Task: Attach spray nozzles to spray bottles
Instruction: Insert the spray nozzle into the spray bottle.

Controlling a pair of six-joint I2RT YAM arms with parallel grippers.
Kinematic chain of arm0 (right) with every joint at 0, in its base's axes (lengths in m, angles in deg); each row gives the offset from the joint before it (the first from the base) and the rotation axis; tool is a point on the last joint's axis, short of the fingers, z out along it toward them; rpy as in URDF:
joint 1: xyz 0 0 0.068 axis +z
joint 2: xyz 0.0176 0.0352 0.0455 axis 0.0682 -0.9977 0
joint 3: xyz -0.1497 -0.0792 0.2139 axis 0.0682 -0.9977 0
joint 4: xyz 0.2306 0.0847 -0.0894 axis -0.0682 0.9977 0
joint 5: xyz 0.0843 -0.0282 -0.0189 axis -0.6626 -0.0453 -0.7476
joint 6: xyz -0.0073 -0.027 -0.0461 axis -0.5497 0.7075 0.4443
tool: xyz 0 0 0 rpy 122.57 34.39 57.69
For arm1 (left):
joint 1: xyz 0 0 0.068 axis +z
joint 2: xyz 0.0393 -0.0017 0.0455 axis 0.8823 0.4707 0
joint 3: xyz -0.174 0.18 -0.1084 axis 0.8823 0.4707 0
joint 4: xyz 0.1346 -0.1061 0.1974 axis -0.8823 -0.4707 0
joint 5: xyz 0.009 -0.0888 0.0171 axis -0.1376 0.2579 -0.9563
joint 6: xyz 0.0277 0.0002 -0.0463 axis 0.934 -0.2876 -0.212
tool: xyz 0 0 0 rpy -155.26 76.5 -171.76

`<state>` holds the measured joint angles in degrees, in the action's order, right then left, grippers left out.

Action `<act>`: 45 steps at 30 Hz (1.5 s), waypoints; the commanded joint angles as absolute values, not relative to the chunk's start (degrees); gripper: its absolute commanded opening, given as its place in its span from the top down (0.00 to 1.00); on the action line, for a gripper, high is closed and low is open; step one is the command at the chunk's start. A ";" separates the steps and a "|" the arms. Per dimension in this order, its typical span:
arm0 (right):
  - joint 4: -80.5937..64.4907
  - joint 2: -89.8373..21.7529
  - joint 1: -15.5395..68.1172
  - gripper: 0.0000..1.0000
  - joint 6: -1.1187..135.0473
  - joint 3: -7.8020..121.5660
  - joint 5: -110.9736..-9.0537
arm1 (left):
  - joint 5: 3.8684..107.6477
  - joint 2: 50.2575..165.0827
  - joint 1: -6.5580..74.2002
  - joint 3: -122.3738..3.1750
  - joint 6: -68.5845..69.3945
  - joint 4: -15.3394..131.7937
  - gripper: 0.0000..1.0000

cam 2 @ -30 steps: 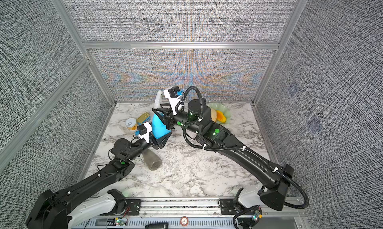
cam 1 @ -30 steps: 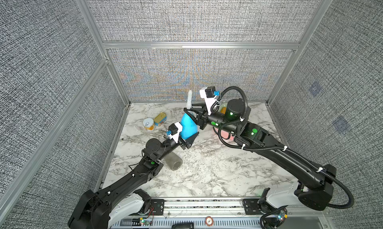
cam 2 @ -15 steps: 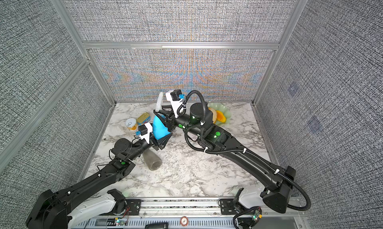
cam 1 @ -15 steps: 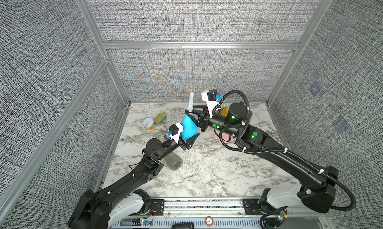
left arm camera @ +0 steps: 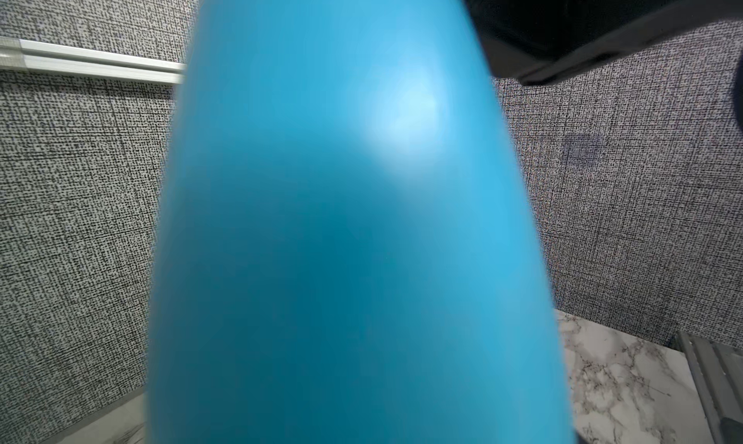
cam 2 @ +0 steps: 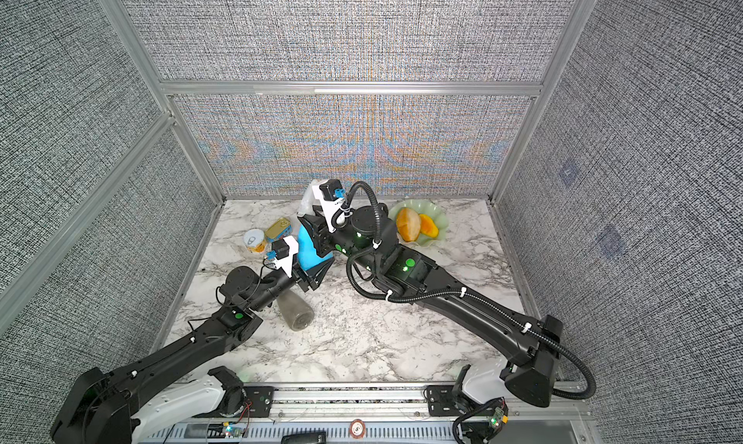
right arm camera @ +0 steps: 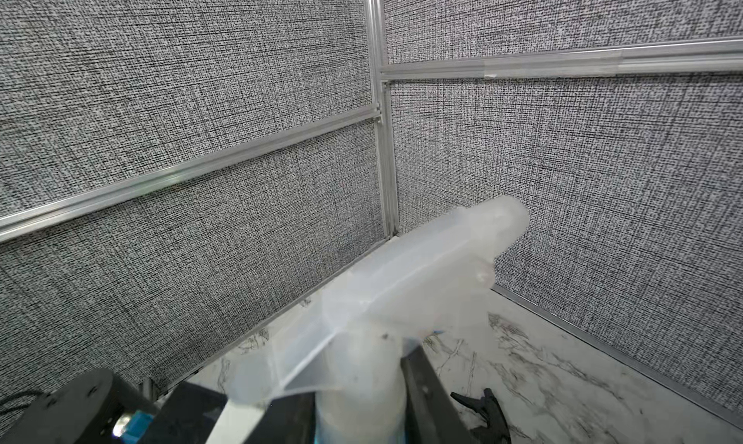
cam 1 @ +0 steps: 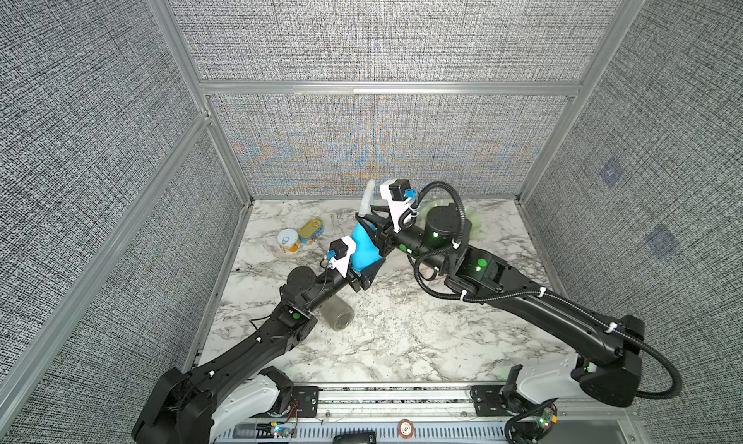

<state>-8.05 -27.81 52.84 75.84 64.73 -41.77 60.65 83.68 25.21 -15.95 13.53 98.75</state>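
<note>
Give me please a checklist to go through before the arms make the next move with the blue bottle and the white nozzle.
1. Grip on the blue bottle: ok, the left gripper clasps its lower body.
2. Grip on the white nozzle: ok, the right gripper is shut on its collar.
3. Nozzle over the bottle's neck: ok, blue shows directly under the collar in the right wrist view.
4. Collar screwed fully home: cannot tell, the joint is hidden.
5. Is the grey bottle upright for its turn: not ok, it lies on its side beside the left arm.
</note>
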 commanded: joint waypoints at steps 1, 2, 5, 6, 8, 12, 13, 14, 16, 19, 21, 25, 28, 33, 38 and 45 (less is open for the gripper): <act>2.24 -29.62 54.66 0.69 73.72 64.58 -35.17 | 58.82 82.97 25.27 -16.28 13.49 107.65 0.25; 2.86 -30.32 55.70 0.69 73.23 65.14 -31.46 | 58.42 82.95 25.27 -16.27 13.49 107.61 0.26; 4.27 -32.36 57.95 0.69 71.85 66.69 -24.92 | 57.30 82.79 25.27 -16.27 13.63 107.64 0.26; 5.20 -33.04 58.40 0.69 70.85 67.52 -22.41 | 56.89 82.80 25.26 -16.15 13.75 107.85 0.26; 7.52 -34.37 59.22 0.69 68.40 69.41 -18.34 | 56.25 82.77 25.27 -16.09 14.02 107.92 0.26; 8.39 -36.06 61.66 0.69 68.38 71.72 -12.19 | 55.39 82.86 25.27 -16.22 14.72 107.57 0.27; 8.44 -36.37 62.19 0.68 68.73 72.32 -11.75 | 55.22 82.95 25.27 -16.33 14.85 107.48 0.27; 8.46 -36.72 62.63 0.67 69.01 73.12 -11.80 | 55.16 83.04 25.27 -16.31 14.90 107.31 0.27; 8.11 -37.00 63.36 0.66 69.82 74.25 -11.71 | 55.33 83.05 25.28 -16.36 14.90 107.27 0.27; 6.87 -36.91 64.52 0.63 71.49 75.04 -11.59 | 55.69 83.21 25.29 -16.35 14.81 107.39 0.27; 6.26 -36.82 65.27 0.61 72.61 75.69 -11.04 | 56.04 83.21 25.27 -16.38 15.01 107.37 0.27; 4.98 -36.32 66.13 0.59 74.45 76.32 -10.81 | 57.54 83.13 25.26 -16.59 15.50 107.04 0.28; 3.91 -35.79 66.61 0.59 75.30 76.28 -10.97 | 57.77 82.87 25.27 -16.49 15.95 106.95 0.28; 2.90 -35.15 67.78 0.58 76.99 75.45 -11.77 | 57.47 82.32 25.27 -16.22 16.39 107.44 0.28; 4.02 -34.24 69.21 0.53 77.34 75.22 -15.01 | 57.24 82.68 25.27 -15.37 15.43 109.85 0.27; 7.07 -30.92 70.09 0.48 76.44 72.77 -16.47 | 57.81 82.64 25.34 -15.23 15.43 110.42 0.27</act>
